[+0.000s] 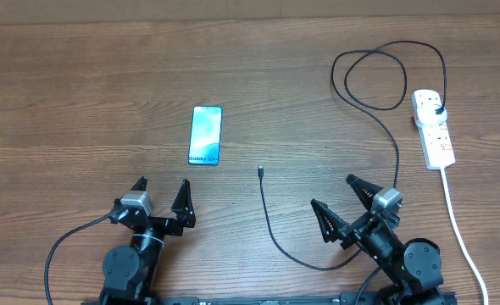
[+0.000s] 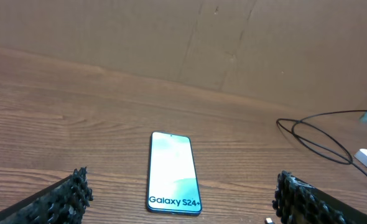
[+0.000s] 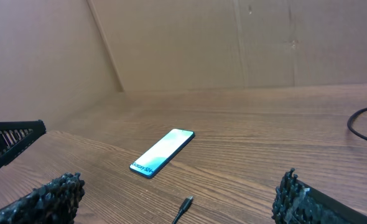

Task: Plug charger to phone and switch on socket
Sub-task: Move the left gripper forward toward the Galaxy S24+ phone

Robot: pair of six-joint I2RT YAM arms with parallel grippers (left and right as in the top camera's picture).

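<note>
Our left gripper (image 1: 160, 191) and right gripper (image 1: 332, 191) sit spread wide, holding nothing.
The phone (image 1: 205, 135) lies face up ahead of the left gripper; the charger (image 1: 267, 212) tip rests loose right of it, plug in the socket (image 1: 434, 129).

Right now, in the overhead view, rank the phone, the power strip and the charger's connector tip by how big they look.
First: power strip, then phone; the strip looks longer.
Smallest by far: connector tip.
</note>
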